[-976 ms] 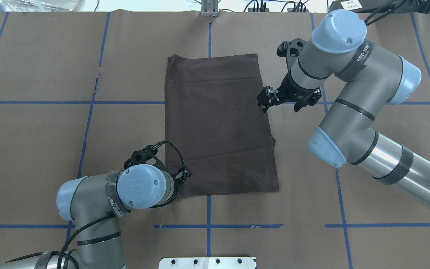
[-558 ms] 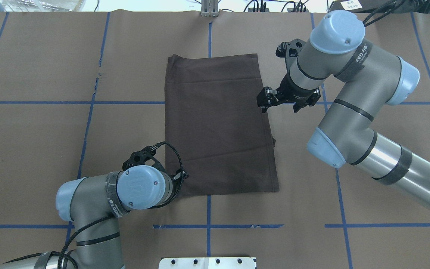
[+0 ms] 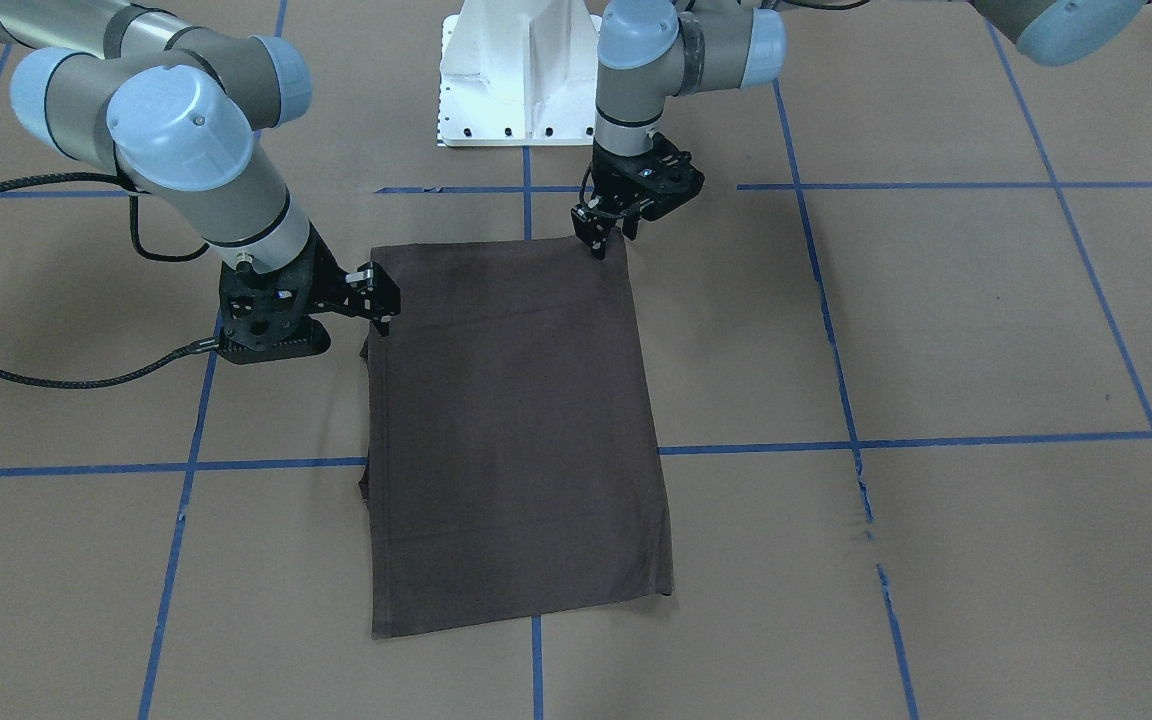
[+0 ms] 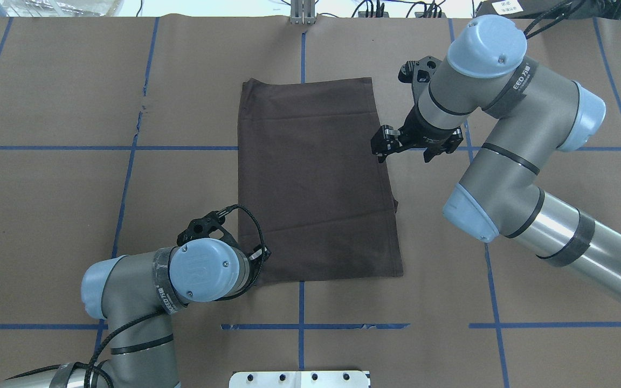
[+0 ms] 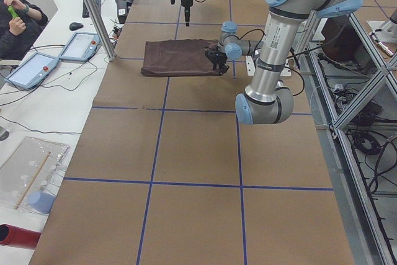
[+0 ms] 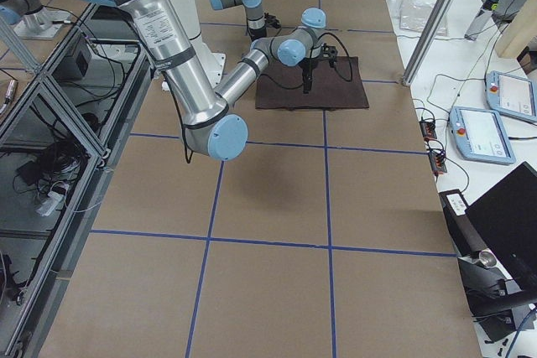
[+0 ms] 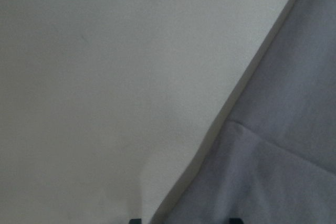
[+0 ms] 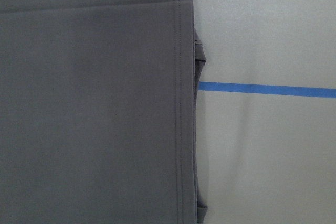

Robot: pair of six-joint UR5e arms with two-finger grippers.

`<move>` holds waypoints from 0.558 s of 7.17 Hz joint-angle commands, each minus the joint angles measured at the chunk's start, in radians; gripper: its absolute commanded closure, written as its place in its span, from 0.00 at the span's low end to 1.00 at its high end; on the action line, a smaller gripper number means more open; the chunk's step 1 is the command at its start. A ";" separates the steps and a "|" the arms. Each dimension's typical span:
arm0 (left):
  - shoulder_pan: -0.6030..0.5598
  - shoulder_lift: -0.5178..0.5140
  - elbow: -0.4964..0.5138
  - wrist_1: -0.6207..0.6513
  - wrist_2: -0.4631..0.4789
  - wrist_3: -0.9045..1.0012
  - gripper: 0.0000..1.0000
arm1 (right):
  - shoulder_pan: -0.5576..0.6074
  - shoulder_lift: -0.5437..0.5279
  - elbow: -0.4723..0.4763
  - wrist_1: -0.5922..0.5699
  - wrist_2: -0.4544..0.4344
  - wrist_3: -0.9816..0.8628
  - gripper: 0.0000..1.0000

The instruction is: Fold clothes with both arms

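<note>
The dark brown T-shirt (image 4: pixel 316 178) lies flat on the table, folded into a tall rectangle; its collar, print and labels are hidden. It also shows in the front view (image 3: pixel 511 420). My left gripper (image 4: pixel 261 253) stands at the shirt's near left corner, mostly hidden under its wrist. In the front view (image 3: pixel 611 238) its fingers point down at that corner. The left wrist view shows two fingertips apart, with the shirt edge (image 7: pixel 247 145) between them. My right gripper (image 4: pixel 405 152) is open at the shirt's right edge, about a third of the way down from the far end. Its fingers are well above the hem (image 8: pixel 181 103).
The table is covered in brown paper with blue tape lines (image 4: pixel 299 326). The white pedestal base (image 3: pixel 516 70) stands at the robot's side. Beyond the far table edge an operator (image 5: pixel 15 23) sits with tablets (image 5: pixel 80 44).
My left gripper has shifted slightly to the left at the shirt's near corner. The right arm has barely moved. The shirt lies as before.
</note>
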 commanded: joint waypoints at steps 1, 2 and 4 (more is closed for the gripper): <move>0.000 -0.002 -0.001 -0.001 0.000 0.000 0.68 | 0.000 0.000 -0.001 0.000 0.000 0.000 0.00; 0.000 0.000 -0.001 -0.001 0.000 0.000 0.75 | 0.000 0.000 -0.001 0.000 0.000 0.000 0.00; 0.000 0.001 -0.002 0.000 0.000 0.005 0.66 | 0.000 0.000 -0.001 0.000 -0.002 0.000 0.00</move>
